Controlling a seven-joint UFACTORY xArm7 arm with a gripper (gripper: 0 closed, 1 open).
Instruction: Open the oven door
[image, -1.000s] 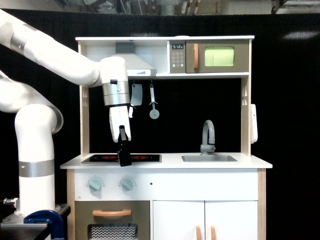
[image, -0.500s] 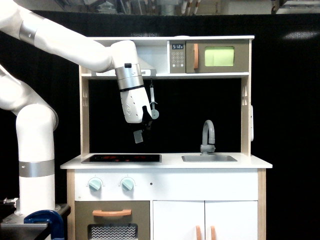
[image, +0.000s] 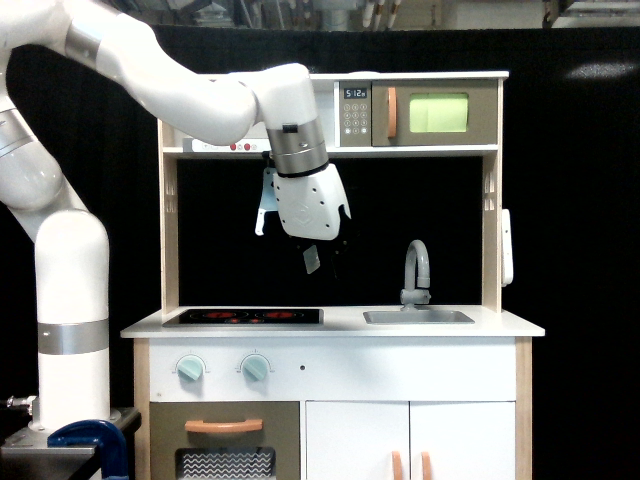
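The oven door (image: 437, 113) is a small grey-brown panel with a lime-green window, at the top right of the toy kitchen. Its vertical orange handle (image: 391, 112) sits next to the keypad with the clock (image: 354, 115), and the door lies flush and shut. My gripper (image: 323, 262) hangs below the upper shelf, left of and lower than the handle, above the counter between hob and sink. Its fingers (image: 311, 260) point down, open, with nothing between them.
A grey tap (image: 416, 270) and sink (image: 418, 316) lie right of the gripper, and the hob (image: 243, 316) lies below left. A utensil (image: 263, 205) hangs behind the wrist. Lower down are two knobs (image: 255, 367), the larger door with a horizontal orange handle (image: 223, 426) and white cupboard doors (image: 410, 440).
The arm has swung up from the hob and to the exterior view's right, carrying the gripper from over the hob to mid-air near the tap. The oven door has not moved.
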